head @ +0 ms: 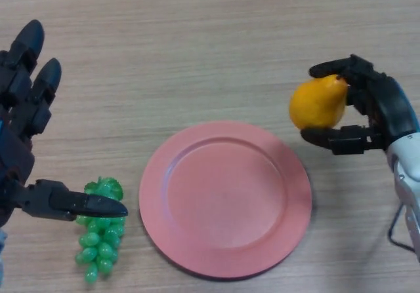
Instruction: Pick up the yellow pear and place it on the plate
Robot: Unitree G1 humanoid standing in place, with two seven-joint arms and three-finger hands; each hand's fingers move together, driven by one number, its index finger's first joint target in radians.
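While the left hand (26,142) lay wide open by green grapes (98,231), the right hand (367,113) clasped the yellow pear (317,103) at two o'clock of the pink plate (225,200).

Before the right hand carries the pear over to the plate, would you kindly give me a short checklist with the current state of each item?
1. Right hand curled round the yellow pear: ok.
2. Pear lifted clear of the table: ok.
3. Plate bare, nothing lying on it: ok.
4. Pear over the plate: not ok, it sits beyond the plate's right rim.
5. Left hand open and off the plate: ok.
6. Green grapes clear of the plate: ok, they lie left of it.
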